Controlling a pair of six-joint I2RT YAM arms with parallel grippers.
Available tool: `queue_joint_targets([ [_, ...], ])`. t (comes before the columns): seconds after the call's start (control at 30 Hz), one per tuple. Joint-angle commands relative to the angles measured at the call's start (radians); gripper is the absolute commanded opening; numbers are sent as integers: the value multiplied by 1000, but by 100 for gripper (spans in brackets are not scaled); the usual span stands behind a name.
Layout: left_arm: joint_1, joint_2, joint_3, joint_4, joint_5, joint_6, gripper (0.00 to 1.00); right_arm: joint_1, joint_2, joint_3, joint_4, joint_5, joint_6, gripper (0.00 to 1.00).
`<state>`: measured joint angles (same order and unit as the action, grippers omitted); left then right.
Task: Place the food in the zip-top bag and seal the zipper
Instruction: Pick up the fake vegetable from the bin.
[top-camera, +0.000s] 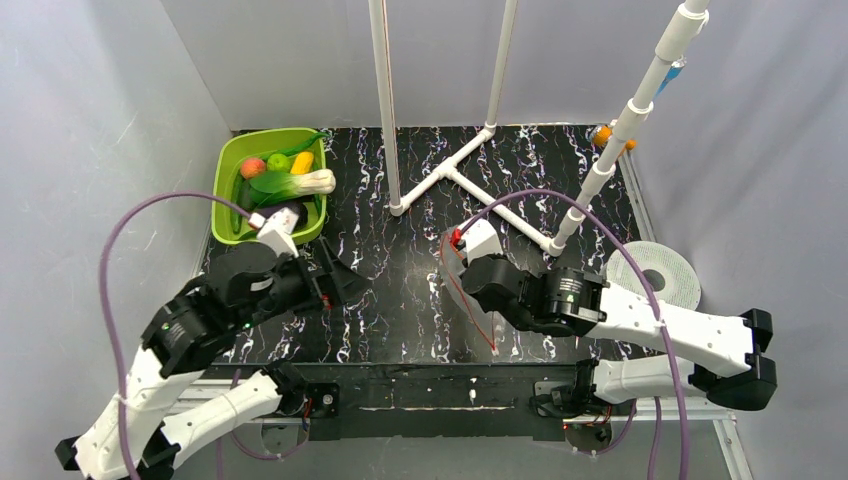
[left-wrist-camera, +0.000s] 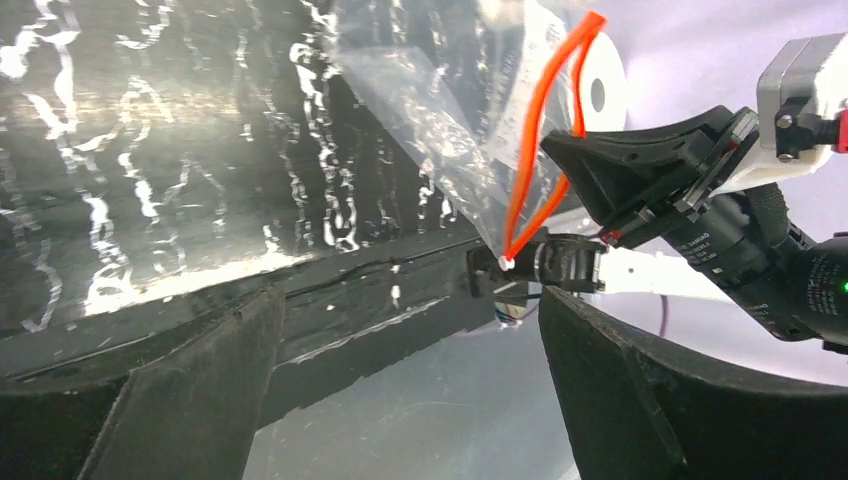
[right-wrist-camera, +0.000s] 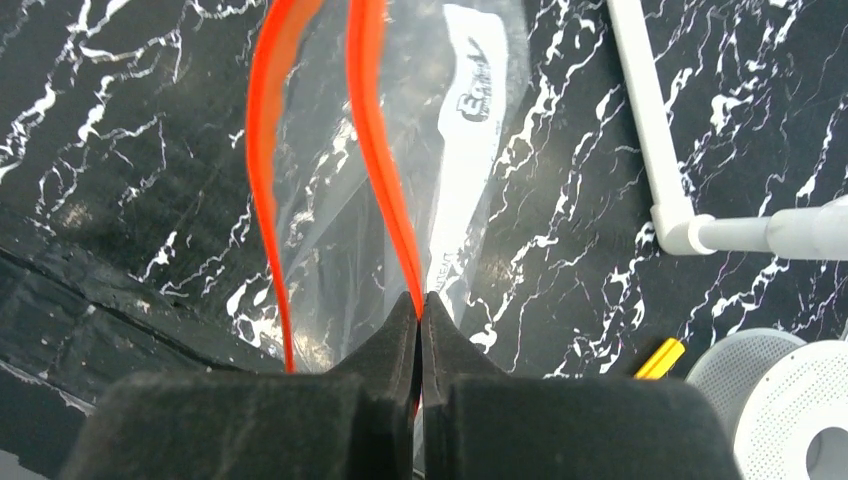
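The food lies in a green bin (top-camera: 225, 160) at the back left: a white-stalked leafy vegetable (top-camera: 310, 182), a red-orange fruit (top-camera: 252, 167), a lime-green fruit (top-camera: 278, 161) and a yellow piece (top-camera: 301, 162). The clear zip-top bag (right-wrist-camera: 330, 200) hangs from my right gripper over mid-table, its mouth gaping. My right gripper (right-wrist-camera: 420, 300) is shut on one lip of the red-orange zipper (right-wrist-camera: 375, 130), and the other lip bows away. My left gripper (left-wrist-camera: 410, 330) is open and holds nothing. It sits left of the bag (left-wrist-camera: 440, 130), apart from it and facing its mouth.
A white pipe frame (top-camera: 450, 175) stands on the black marbled table behind the bag. A white tape roll (top-camera: 655, 275) lies at the right edge. An orange-handled screwdriver (top-camera: 605, 135) rests at the back right. Grey walls close in on both sides.
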<state>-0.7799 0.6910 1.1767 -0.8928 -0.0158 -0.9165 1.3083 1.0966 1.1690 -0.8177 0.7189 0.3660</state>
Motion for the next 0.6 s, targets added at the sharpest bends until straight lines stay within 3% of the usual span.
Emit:
queue_joint_targets([
  [0.0,4,59,110,-288,-152,54,98,-4,0,65,-89,1,74,1],
  [0.27,34,428,317,-380,-525,210,98,-21,-123,-23,-37,95,11,1],
  [0.33,148,489,327,-303,-478,307,98,-41,-128,5,-58,107,-11,1],
  [0.43,377,540,283,-129,-282,431,98,-68,-104,90,-129,144,-33,1],
  [0.57,577,637,237,38,-209,492,98,-83,-43,209,-172,196,-122,1],
])
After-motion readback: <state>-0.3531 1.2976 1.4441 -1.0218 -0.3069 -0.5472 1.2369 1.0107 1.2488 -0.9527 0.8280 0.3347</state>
